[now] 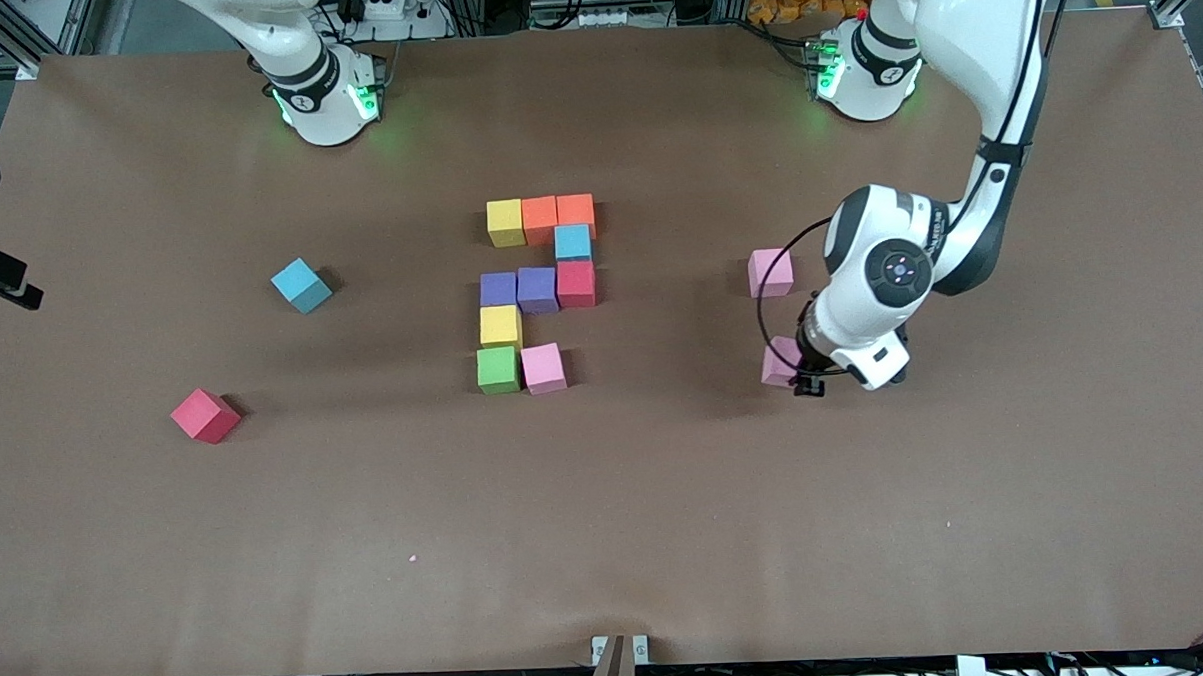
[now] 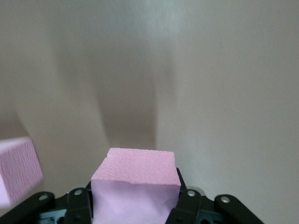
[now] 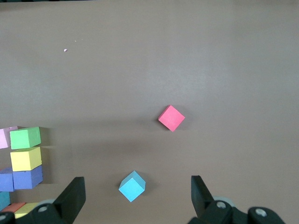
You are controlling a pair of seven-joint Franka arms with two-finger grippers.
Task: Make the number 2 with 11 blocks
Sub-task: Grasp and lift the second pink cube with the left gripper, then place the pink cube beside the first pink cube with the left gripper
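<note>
Left tool (image 2: 135, 205) clamped on pink block (image 2: 134, 186) at the surface (image 1: 668, 536); right tool (image 3: 135, 196) spread, waiting. Risk: soft foam twists, landing crooked in the 2 (image 1: 538, 290)

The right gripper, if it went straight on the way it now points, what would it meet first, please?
Probably the loose light blue block: it lies between the open fingers of the right gripper, with the loose red block further along. Depth is unclear.

Matt, finely grained foam blocks (image 2: 135, 179) on smooth brown table (image 1: 868, 529).
</note>
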